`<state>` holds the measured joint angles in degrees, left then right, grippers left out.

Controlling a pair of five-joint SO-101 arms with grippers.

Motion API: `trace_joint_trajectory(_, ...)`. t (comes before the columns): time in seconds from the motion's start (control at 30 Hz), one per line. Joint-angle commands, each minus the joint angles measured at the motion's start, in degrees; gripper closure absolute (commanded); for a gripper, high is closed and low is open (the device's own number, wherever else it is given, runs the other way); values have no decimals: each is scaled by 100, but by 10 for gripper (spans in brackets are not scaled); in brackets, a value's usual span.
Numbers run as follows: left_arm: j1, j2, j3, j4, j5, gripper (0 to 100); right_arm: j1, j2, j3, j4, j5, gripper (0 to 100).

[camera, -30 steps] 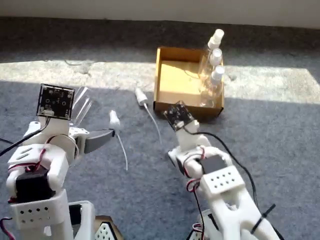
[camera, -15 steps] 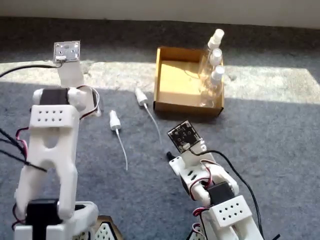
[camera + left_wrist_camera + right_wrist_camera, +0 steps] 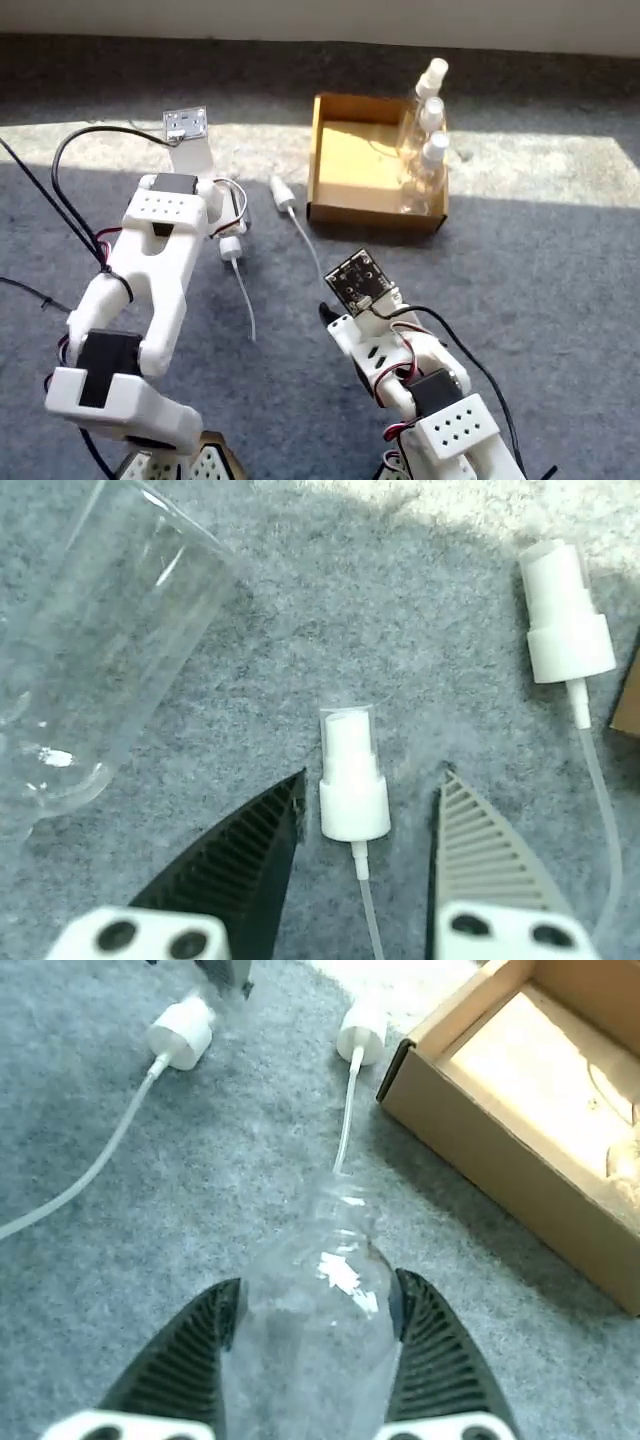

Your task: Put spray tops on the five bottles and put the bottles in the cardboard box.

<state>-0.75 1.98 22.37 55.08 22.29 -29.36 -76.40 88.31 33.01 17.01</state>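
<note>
Left wrist view: over the last second the left gripper (image 3: 372,778) was swung across and spread around a spray top (image 3: 353,780) on the carpet (image 3: 300,620), nothing pinched yet. A clear bottle (image 3: 318,1295) was clamped in the right gripper (image 3: 315,1282), short of the cardboard box (image 3: 370,218), so capping looked next.

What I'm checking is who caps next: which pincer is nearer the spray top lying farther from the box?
Left. The left pincer, open, straddles that spray top; the right pincer, holding a clear bottle, sits apart from it.
</note>
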Motion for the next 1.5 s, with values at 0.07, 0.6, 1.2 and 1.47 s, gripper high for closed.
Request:
trace_joint_trajectory(0.07,110,549,-110,-431,149,814,-57,-4,-22,-84,26,994)
trace_joint_trajectory(0.6,40,901,-567,-62,176,921,-57,-4,-40,-84,26,994)
trace_joint_trajectory(1.2,1051,-5051,-1710,1670,-923,919,-1156,-13,-444,-1578,18,994)
trace_joint_trajectory(1.47,1640,-5086,-1684,985,-958,922,-1138,-22,-400,-2185,-290,994)
